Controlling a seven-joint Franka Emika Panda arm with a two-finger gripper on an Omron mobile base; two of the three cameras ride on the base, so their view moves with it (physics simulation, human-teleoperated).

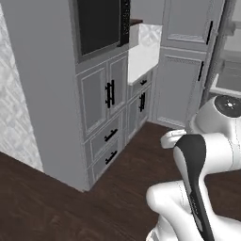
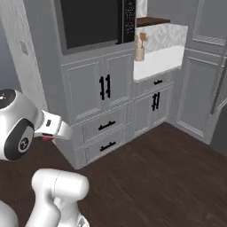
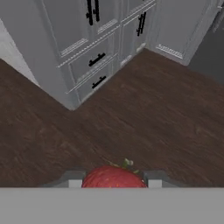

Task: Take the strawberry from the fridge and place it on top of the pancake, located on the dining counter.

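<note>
Strawberry [image 3: 114, 178] out of the fridge and in hand: first half of the task judged complete. Seated between the two finger tips of the gripper [image 3: 114, 183], clamped from both sides, green stem pointing up and away from the hand. Jaws drawn in narrow on the fruit. In the right base view, a small red spot [image 2: 47, 138] visible under the white hand, consistent with the held fruit.

Carried above dark wood floor [image 3: 153, 118], clear of any surface. Ahead of the hand: grey panelled cabinets [image 2: 104, 91] with black handles, two drawers [image 2: 106, 126] beneath, a dark wall oven [image 2: 95, 22] above. To the right, a white counter [image 2: 159, 60] with a utensil holder [image 2: 139, 51] at its back corner.

Remaining, as judged: travel to the dining counter, locate the pancake, lower and release the fruit on top. Transport stage under way, placement not yet begun.
</note>
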